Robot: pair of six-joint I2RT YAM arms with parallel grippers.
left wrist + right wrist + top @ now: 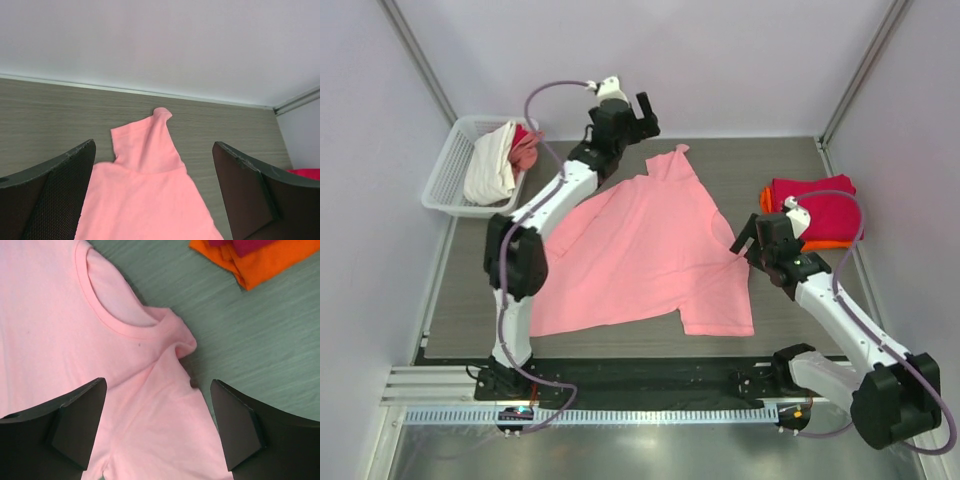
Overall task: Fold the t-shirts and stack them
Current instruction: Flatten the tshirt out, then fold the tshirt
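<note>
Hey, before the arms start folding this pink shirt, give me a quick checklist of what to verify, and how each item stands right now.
1. Left gripper open: ok, jaws wide apart above the far sleeve.
2. Right gripper open: ok, jaws apart above the shoulder seam.
3. Pink t-shirt lying flat: not ok, the collar is puckered at its edge.
4. Folded stack clear of the shirt: ok, bare table lies between them.
5. Gripper height over the cloth: both clear of it, the left higher than the right.
6. Basket out of the way: ok, far left, apart from the shirt.
</note>
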